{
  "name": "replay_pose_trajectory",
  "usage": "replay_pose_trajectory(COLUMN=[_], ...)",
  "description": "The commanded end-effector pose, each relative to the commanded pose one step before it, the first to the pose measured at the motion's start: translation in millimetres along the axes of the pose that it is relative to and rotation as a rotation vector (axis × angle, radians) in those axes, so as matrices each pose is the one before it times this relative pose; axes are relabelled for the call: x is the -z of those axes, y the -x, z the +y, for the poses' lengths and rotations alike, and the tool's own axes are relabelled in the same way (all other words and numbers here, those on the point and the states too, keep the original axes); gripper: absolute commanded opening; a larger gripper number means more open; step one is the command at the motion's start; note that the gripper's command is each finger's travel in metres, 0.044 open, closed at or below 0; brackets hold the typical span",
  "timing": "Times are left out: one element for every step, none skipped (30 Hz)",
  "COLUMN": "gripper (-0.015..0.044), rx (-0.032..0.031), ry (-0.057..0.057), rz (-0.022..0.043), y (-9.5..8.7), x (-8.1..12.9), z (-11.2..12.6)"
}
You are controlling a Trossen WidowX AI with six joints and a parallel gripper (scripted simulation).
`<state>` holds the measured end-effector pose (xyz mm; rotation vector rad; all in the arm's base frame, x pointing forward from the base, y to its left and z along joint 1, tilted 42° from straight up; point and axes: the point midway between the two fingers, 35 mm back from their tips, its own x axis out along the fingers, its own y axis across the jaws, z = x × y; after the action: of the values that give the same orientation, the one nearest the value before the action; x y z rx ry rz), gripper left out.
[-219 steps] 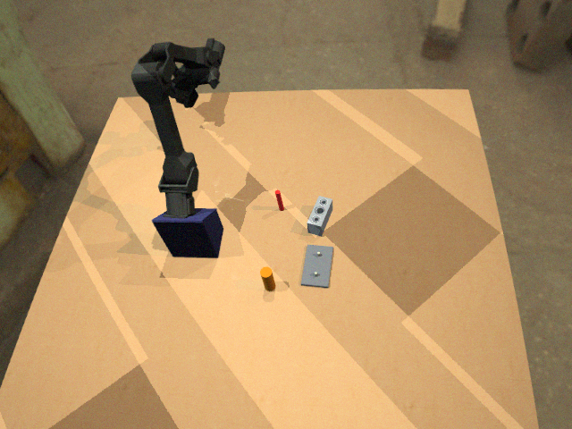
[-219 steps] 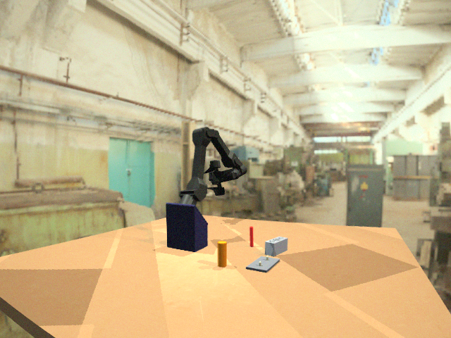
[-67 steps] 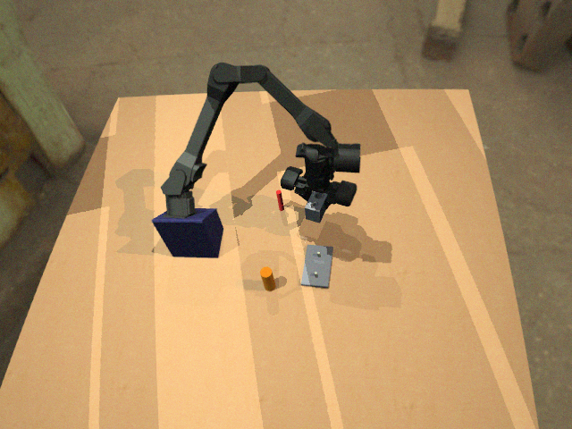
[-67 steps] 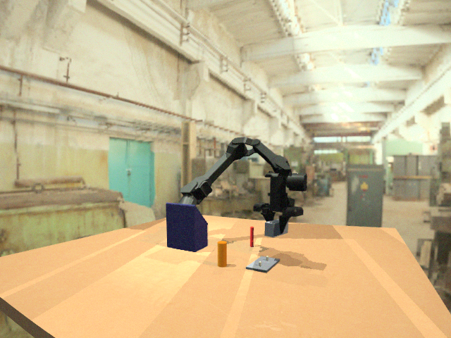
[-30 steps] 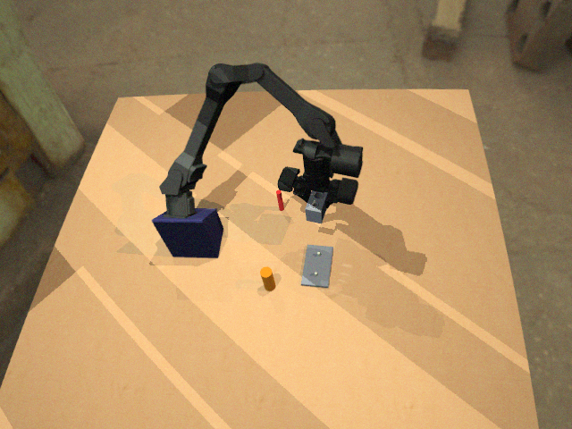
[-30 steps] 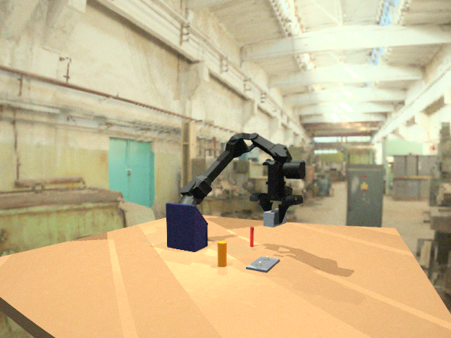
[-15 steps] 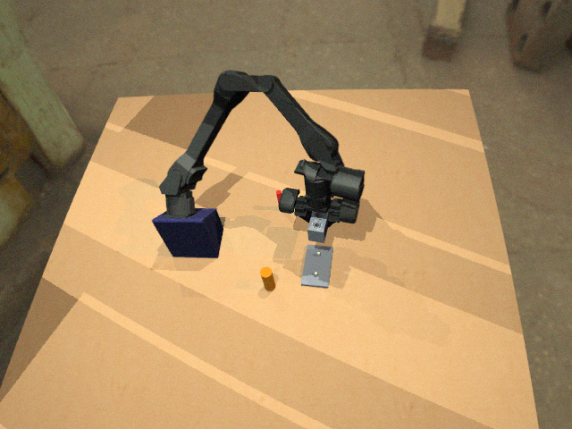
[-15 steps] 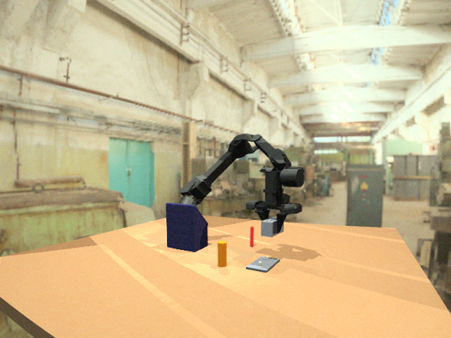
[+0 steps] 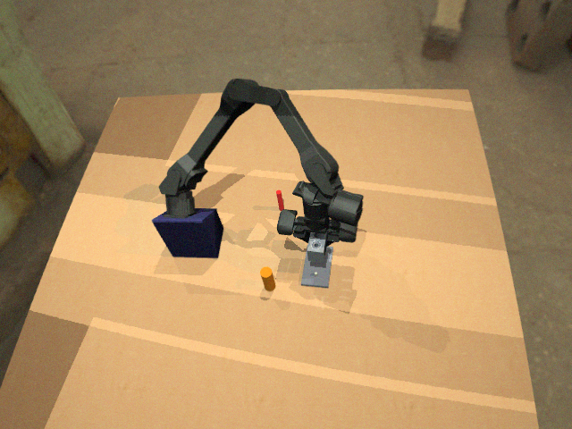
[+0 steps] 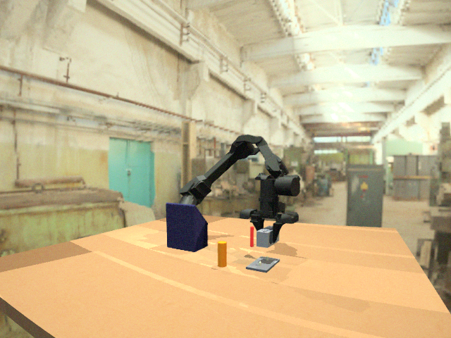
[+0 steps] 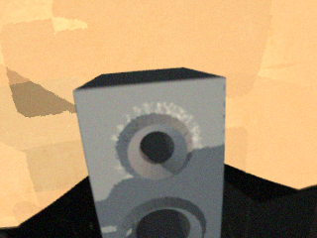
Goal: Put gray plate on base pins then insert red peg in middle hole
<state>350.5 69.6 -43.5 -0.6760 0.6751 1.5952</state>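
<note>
Currently the gray plate [image 10: 265, 236], a smooth flat-sided slab with round recessed holes along its face, hangs in the air, pinched in the gripper [image 10: 268, 228]. It is held above the far end of the base [image 9: 315, 273], a thin flat rectangle lying on the table [image 9: 286, 360]; one small pin shows on it. Just left stands the red peg [image 9: 279, 199], a slim upright cylinder. An orange cylinder [image 9: 267, 278] stands near the base's left edge. A dark blue block [image 9: 189, 234] sits well apart.
</note>
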Motion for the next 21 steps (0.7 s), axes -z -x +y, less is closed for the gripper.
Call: replay_pose_trajectory(gripper=[0.0,0.0,0.0,0.0,0.0,0.0,0.0,0.0,0.0,0.0,0.0,0.0,0.0,0.0,0.0,0.0,0.0,0.0,0.0,0.0,0.0], rx=[-0.0025,-0.00003,-0.00011,-0.00011,-0.00009,-0.00006,-0.00002,0.00001,0.00001,0.0,0.0,0.0,-0.00001,-0.00001,-0.00001,0.0,0.0,0.0,0.0,0.0,0.0], ry=[0.0156,0.0044,0.0046,0.0046,0.0037,0.0022,0.0007,0.0,0.0,0.0,0.0,0.0,0.0,0.0,0.0,0.0,0.0,0.0,0.0,0.0,0.0], rz=[0.00358,-0.00009,-0.0001,-0.00011,-0.00009,-0.00006,-0.00002,0.0,0.0,0.0,0.0,0.0,0.0,0.0,0.0,0.0,0.0,0.0,0.0,0.0,0.0], y=[-6.78,-1.67,-1.69,-1.7,-1.37,-0.82,-0.27,0.26,0.17,0.13,0.0,0.0,-0.24,-0.25,-0.15,0.0,0.0,0.09,0.08,0.0,0.0], x=[12.38,2.74,2.73,2.72,2.19,1.31,0.44,-0.18,-0.1,-0.06,0.0,0.0,0.12,0.14,0.09,0.0,0.0,-0.03,-0.05,0.0,0.0], z=[1.59,0.27,0.32,0.36,0.32,0.21,0.07,-0.18,-0.13,-0.1,0.0,0.0,0.19,0.22,0.13,0.0,0.0,-0.07,-0.08,0.0,0.0])
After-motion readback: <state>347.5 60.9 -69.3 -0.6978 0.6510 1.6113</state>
